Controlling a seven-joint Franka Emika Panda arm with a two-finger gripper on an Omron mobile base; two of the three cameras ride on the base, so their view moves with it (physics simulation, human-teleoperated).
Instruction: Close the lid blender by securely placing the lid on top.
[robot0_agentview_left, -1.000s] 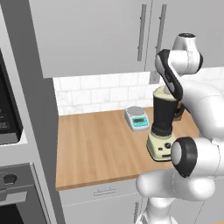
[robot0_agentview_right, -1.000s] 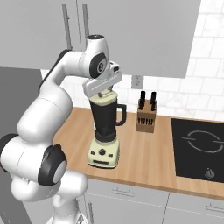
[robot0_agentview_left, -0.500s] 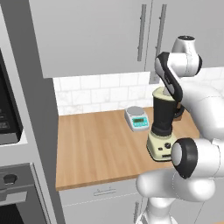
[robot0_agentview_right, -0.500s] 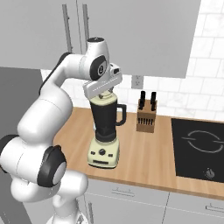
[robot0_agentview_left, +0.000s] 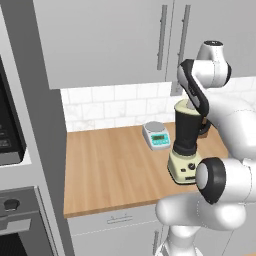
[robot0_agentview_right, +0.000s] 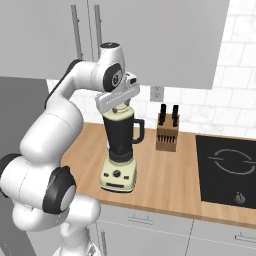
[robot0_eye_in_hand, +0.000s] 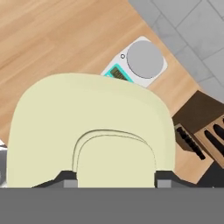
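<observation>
Pale cream-yellow, the lid (robot0_eye_in_hand: 92, 127) sits right under the tool (robot0_eye_in_hand: 114, 180) and looks very big in the hand view. Its raised knob (robot0_eye_in_hand: 114, 153) is in the middle, between the two dark fingertips (robot0_eye_in_hand: 65, 178), one on each side of it. The tips stand just beside the knob, and I cannot tell if they squeeze it or have let go. In the right base view the lid (robot0_agentview_right: 118, 113) rests flat on top of the blender (robot0_agentview_right: 120, 149), on the rim of the dark jar. The tool (robot0_agentview_right: 119, 102) is straight above it, very close to the lid. In the left base view the lid (robot0_agentview_left: 183, 105) shows as a pale cap on the black jar of the blender (robot0_agentview_left: 187, 145), with the tool (robot0_agentview_left: 196, 104) right over it, partly hidden by the arm. The blender stands upright on the wooden counter (robot0_agentview_left: 112, 170), near the front edge. Its cream base has a black dial and small buttons facing forward. The jar handle points to the right in the right base view. A grey scale (robot0_agentview_left: 156, 135) with a teal screen sits on the counter behind and to the left of the blender, close to the tiled wall. In the hand view the scale (robot0_eye_in_hand: 139, 62) shows just past the far edge of the lid. A brown knife block (robot0_agentview_right: 167, 131) stands to the right of the blender, apart from it. A black cooktop (robot0_agentview_right: 227, 170) lies farther right on the counter.
</observation>
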